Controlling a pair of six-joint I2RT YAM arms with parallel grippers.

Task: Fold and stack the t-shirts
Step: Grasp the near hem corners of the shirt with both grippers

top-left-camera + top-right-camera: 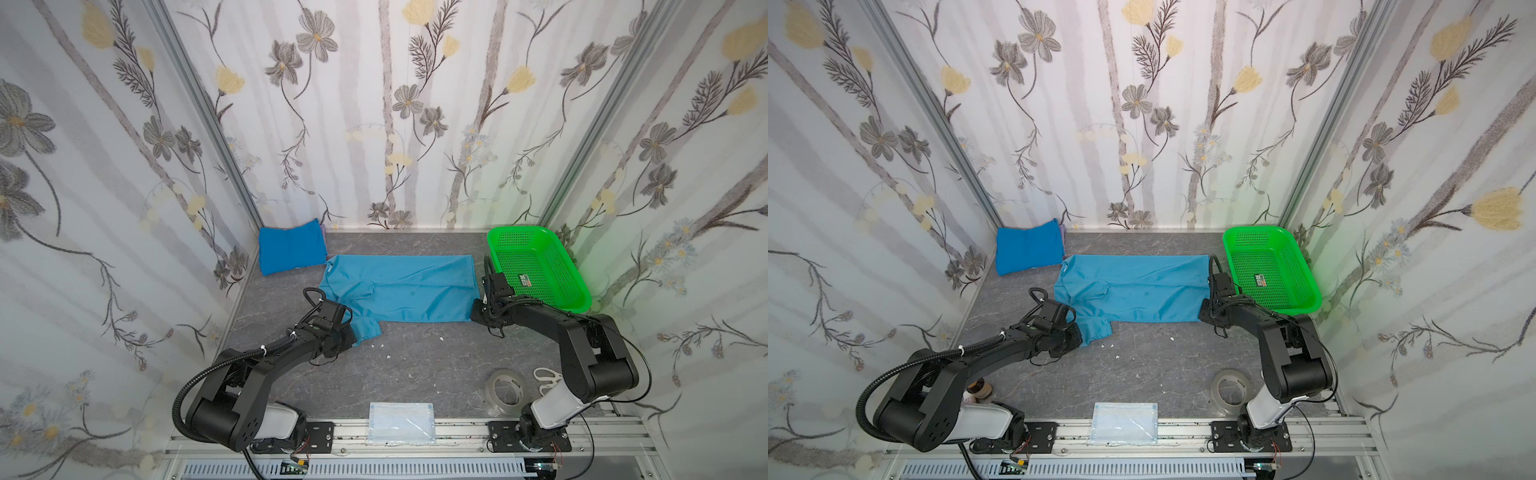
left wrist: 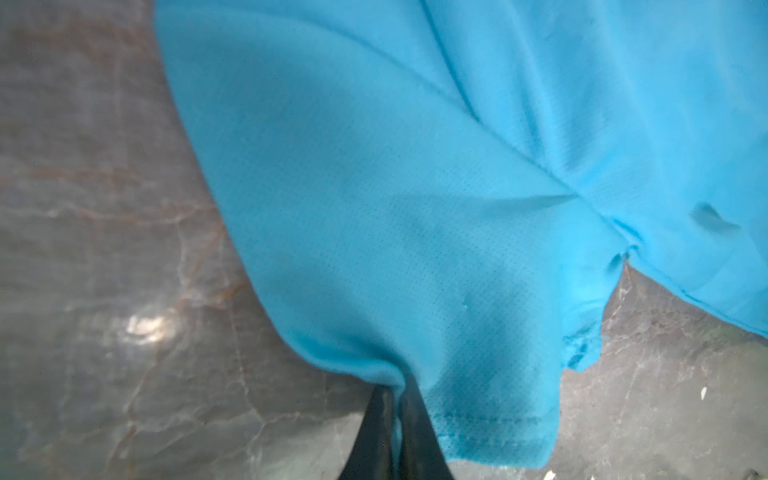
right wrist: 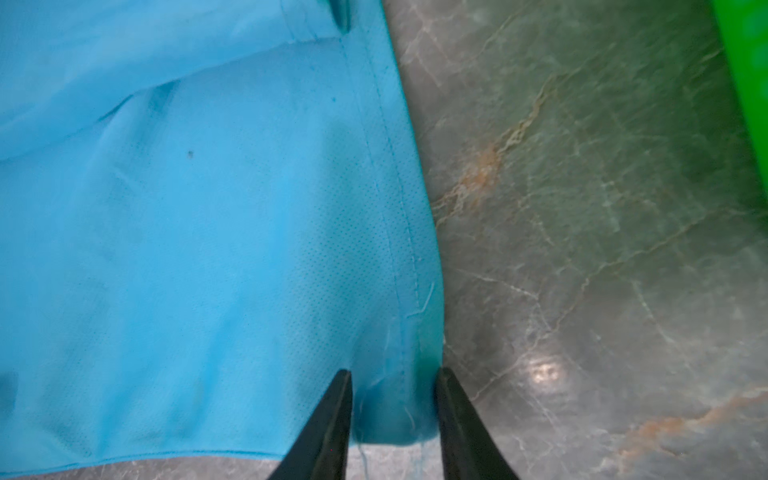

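On marbled table (image 2: 104, 249): left pincer (image 2: 395, 399) clamps mesh-knit t-shirt (image 2: 415, 249) (right pincer (image 3: 392, 380) apart, astride hem (image 3: 390, 208)).

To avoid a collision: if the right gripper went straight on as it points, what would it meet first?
Probably the light blue t-shirt: its hem corner lies between the jaws of the right gripper, and they stand apart.

The teal t-shirt (image 1: 399, 286) is spread mid-table. Its 7 o'clock sleeve is met by the left gripper (image 1: 353, 334), its 4 o'clock corner by the right gripper (image 1: 474, 312).
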